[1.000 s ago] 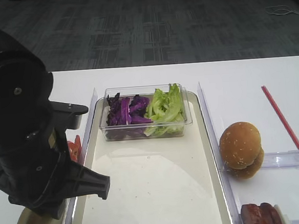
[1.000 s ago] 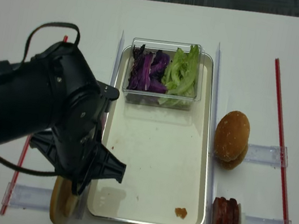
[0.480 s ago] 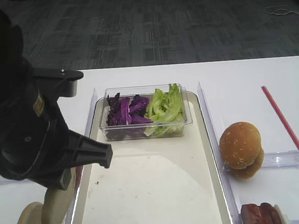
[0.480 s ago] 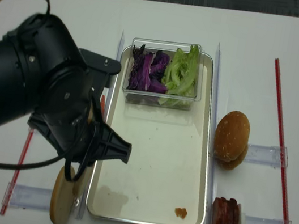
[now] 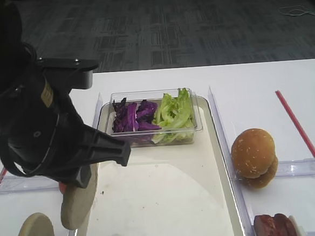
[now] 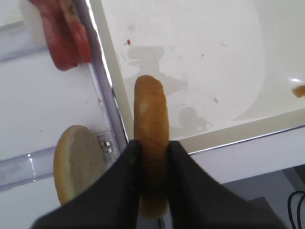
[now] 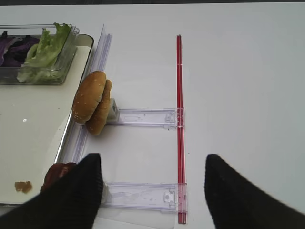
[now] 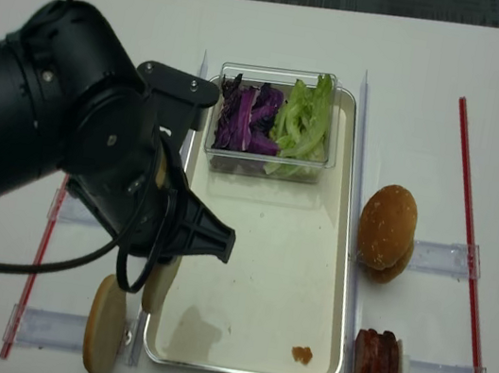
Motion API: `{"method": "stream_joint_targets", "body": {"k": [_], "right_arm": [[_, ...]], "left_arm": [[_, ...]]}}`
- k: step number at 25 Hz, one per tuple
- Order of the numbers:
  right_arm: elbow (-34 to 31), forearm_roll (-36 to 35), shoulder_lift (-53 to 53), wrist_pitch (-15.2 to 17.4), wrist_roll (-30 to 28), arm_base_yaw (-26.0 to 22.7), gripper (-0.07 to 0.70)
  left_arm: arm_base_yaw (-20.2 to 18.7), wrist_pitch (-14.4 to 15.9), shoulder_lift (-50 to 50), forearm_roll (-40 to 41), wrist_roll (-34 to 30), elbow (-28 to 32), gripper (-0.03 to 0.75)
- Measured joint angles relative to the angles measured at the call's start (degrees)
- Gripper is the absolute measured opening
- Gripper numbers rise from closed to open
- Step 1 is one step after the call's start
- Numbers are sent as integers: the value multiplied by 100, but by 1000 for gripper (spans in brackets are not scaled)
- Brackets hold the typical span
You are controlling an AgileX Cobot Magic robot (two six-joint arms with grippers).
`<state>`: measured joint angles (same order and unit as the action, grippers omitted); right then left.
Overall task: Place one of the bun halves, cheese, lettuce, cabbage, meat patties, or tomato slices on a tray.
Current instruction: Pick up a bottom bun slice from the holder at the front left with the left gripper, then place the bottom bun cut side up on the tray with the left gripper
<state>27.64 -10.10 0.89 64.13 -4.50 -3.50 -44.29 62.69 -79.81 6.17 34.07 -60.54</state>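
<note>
Bun half point(image 6: 151, 138) edgewise in left gripper point(image 6: 152, 160)

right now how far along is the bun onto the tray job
Done: the left tool is shut on a bun half and holds it on edge in the air, over the tray's left rim. A second bun half lies on the table left of the tray. In hand: carrying it in over the tray. Left: lowering and releasing it on the bare cream surface; nothing is placed yet.
</note>
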Motion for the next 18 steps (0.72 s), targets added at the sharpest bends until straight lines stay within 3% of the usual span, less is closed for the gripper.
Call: {"method": "stream_joint_targets", "body": {"k": [10, 18], "right_arm": [[0, 0, 0, 0, 0, 0, 468], [0, 0, 0, 0, 0, 0, 468]], "left_arm": [[599, -237, 0, -915, -837, 0, 144], [1022, -1102, 0, -2557, -2056, 443, 144]]}}
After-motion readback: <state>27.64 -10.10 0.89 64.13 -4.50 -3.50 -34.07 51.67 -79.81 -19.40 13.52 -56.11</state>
